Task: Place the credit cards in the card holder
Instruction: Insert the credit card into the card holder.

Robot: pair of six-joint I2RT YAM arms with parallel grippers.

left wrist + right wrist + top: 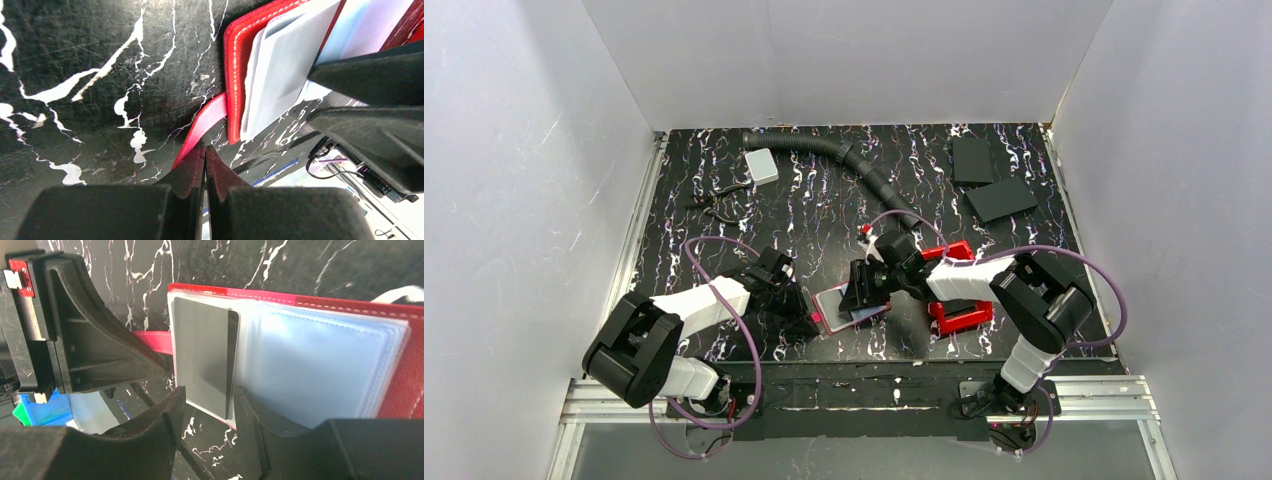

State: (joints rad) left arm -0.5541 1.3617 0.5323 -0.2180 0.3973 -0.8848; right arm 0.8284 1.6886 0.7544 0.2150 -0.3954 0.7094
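card holder: the card holder [829,305] is lying open on the black marbled table [824,220], near the front edge, pretty much between the two arms, red cover down and pockets facing up
inside it: a stack of clear sleeves [320,370] fills the right half in the right wrist view, all bluish-white and cloudy, so I can't tell if any cards are already in those
credit card: one credit card [205,355] lies on the left half of the holder, looks shiny grey from the right wrist cam, long side pointing toward the camera, near end just inside the holder's edge
right gripper: the right gripper [210,395] sits low over that near end with its jaws spread apart, one finger just beside each long edge of the card; can't tell if either actually touches it
left gripper: the left gripper [205,152] has its jaws squeezed together, pressing down on the clasp strap [207,117], the pink-red strip sticking out of the holder's side, right down by the table
arms: both grippers sit close together at the holder, left one on the strap side
other stuff: a red bin [959,318] sits under the right arm, two black slabs [1001,198] at the far right, a corrugated hose [824,150] and a small white box [762,165] toward the back
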